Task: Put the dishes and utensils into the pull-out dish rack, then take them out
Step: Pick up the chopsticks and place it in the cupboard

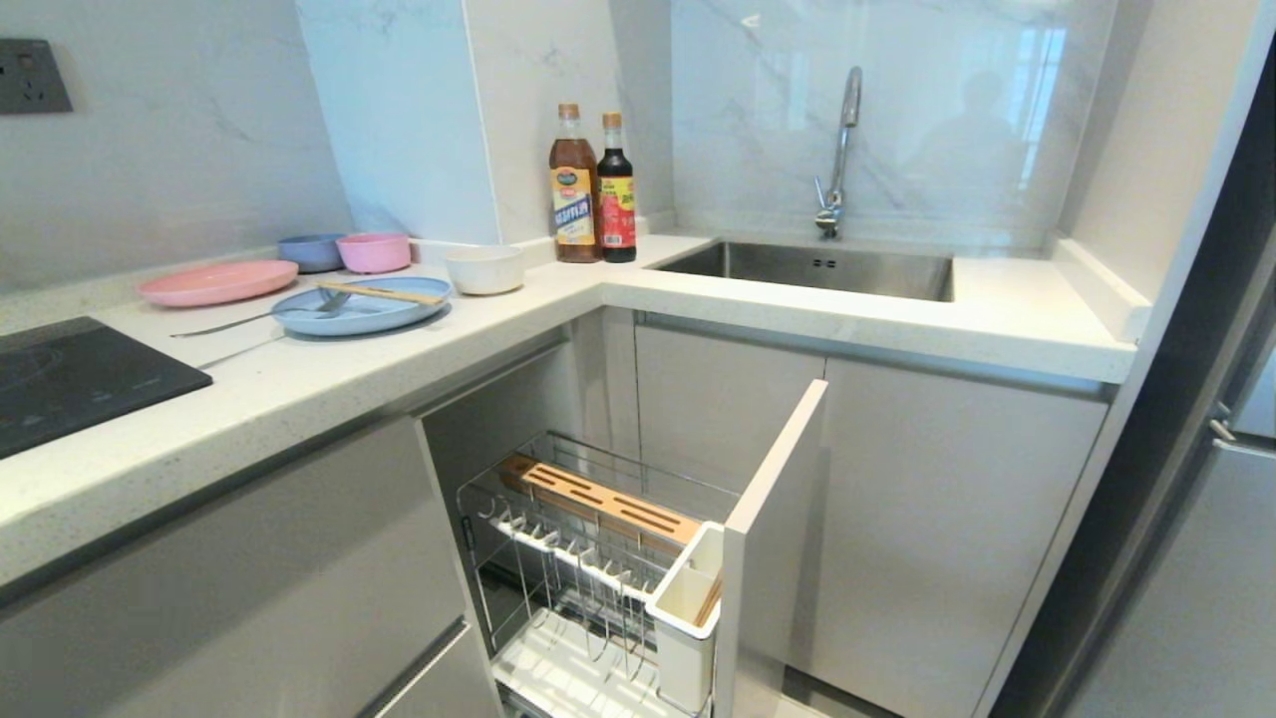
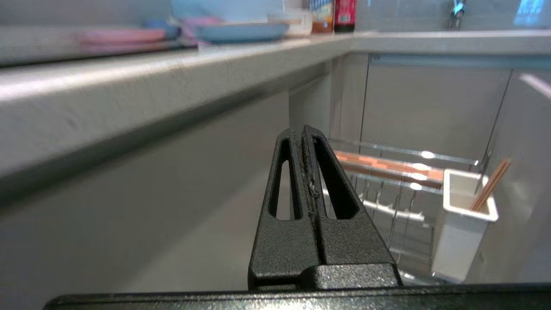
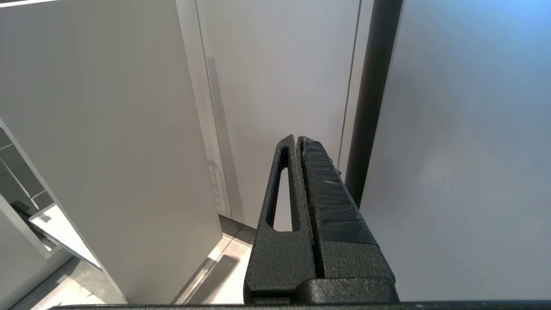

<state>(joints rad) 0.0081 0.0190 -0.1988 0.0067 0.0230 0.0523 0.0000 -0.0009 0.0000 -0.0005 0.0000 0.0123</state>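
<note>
The pull-out dish rack (image 1: 638,465) stands drawn out below the counter, its wire slots bare. Light-wood chopsticks (image 1: 710,601) lean in its white utensil holder (image 1: 686,623). On the counter sit a light-blue plate (image 1: 384,314) and an off-white bowl (image 1: 485,269). Another chopstick (image 1: 384,292) and a metal fork (image 1: 249,321) rest on the plate. A second metal handle (image 1: 239,351) lies beside it. My left gripper (image 2: 302,129) is shut and empty, low beside the cabinet front, pointing toward the rack (image 2: 387,150) and holder (image 2: 462,224). My right gripper (image 3: 298,137) is shut and empty, facing cabinet doors. Neither arm shows in the head view.
A pink plate (image 1: 214,282), a blue bowl (image 1: 311,251) and a pink bowl (image 1: 374,252) stand further left on the counter. Two sauce bottles (image 1: 595,189) stand in the corner by the sink (image 1: 817,267). A black hob (image 1: 70,379) is at the left. The rack's front panel (image 1: 773,519) juts out.
</note>
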